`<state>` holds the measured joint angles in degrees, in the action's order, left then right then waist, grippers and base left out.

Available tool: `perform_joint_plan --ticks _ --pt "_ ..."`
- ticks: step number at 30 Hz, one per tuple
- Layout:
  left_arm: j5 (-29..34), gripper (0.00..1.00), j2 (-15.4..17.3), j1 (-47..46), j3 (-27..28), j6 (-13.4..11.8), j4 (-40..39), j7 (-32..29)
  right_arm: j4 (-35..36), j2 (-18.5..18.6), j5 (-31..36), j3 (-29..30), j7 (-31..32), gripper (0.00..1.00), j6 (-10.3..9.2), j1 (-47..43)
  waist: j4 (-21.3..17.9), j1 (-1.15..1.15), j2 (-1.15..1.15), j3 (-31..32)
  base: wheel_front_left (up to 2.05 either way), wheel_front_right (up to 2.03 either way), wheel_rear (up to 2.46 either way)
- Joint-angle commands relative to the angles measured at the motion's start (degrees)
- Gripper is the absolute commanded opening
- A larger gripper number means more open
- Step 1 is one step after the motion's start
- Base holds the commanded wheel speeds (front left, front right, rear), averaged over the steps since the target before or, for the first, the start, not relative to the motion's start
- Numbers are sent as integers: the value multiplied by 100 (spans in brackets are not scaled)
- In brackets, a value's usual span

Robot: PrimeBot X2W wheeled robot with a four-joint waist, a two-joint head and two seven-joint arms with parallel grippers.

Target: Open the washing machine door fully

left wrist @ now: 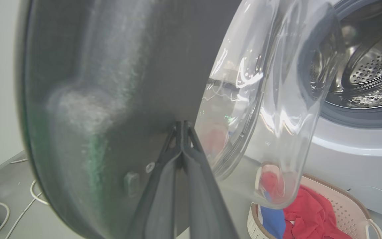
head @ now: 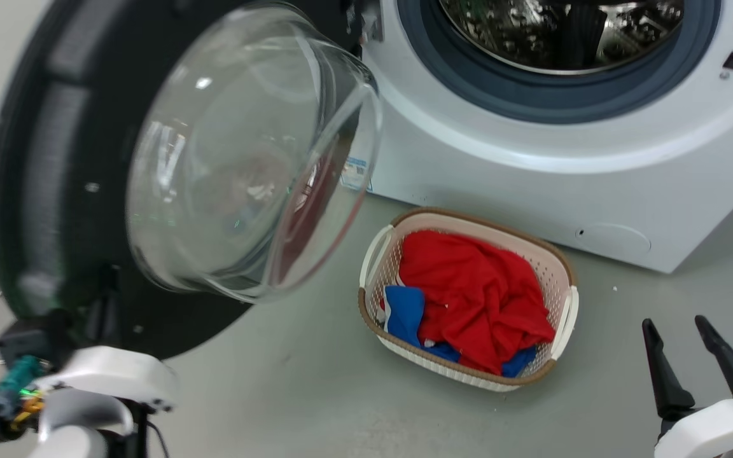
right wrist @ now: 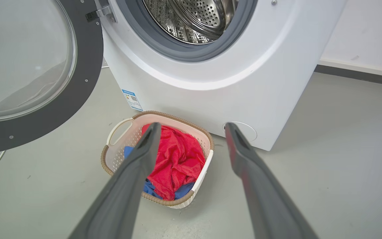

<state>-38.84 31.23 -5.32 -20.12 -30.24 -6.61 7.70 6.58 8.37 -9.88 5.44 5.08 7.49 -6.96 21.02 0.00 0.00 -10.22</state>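
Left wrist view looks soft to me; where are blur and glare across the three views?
Left wrist view: the washing machine door is smeared and out of focus, its glass window streaked with glare. Head view: door rim blurred, laundry basket sharp. Right wrist view: sharp, evenly lit.

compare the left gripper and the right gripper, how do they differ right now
Opening: the left gripper is shut, fingers pressed together; the right gripper is open, fingers spread wide.
Place: the left gripper's tips are at the dark inner face of the washing machine door; the right gripper hangs over the floor, pointing toward the laundry basket, touching nothing.
Shared: both have long dark fingers and hold nothing.
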Motion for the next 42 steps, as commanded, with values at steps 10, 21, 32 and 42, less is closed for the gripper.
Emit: perform_joint_plan --ticks 10,21,32,42 --pt "-683 0 445 -248 1258 321 831 414 146 272 -110 70 41 100 0 345 -263 0 0 -665 0 0 0" --pt "-824 0 664 -348 1536 716 1361 529 68 251 -108 70 -14 100 0 451 -398 0 0 -681 0 0 0" --pt "-377 0 391 364 1095 641 601 671 -137 -67 -57 33 -122 100 0 252 -394 0 0 -31 0 0 0" --pt "148 0 265 474 210 842 -94 602 -250 -333 30 -59 -110 100 0 8 -501 0 0 687 0 0 0"
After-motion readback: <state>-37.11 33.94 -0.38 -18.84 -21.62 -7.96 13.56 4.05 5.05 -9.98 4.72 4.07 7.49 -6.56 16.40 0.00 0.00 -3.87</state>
